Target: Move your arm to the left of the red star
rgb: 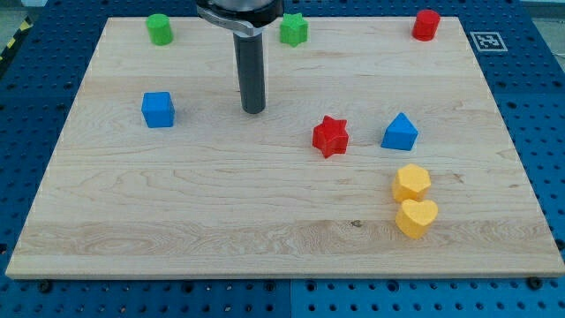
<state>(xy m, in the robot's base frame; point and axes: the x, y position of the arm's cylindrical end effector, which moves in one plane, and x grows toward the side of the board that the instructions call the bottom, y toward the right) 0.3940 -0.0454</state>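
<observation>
The red star (331,135) lies on the wooden board (221,203), right of the middle. My tip (253,109) rests on the board to the star's left and a little toward the view's top, about a rod's width and more apart from it, touching no block. The dark rod rises from the tip to the view's top edge.
A blue triangular block (400,132) sits just right of the star. A yellow hexagon (411,183) and a yellow heart (417,217) lie below it. A blue cube (158,109) is at left. A green cylinder (160,29), a green star (293,30) and a red cylinder (426,25) line the top.
</observation>
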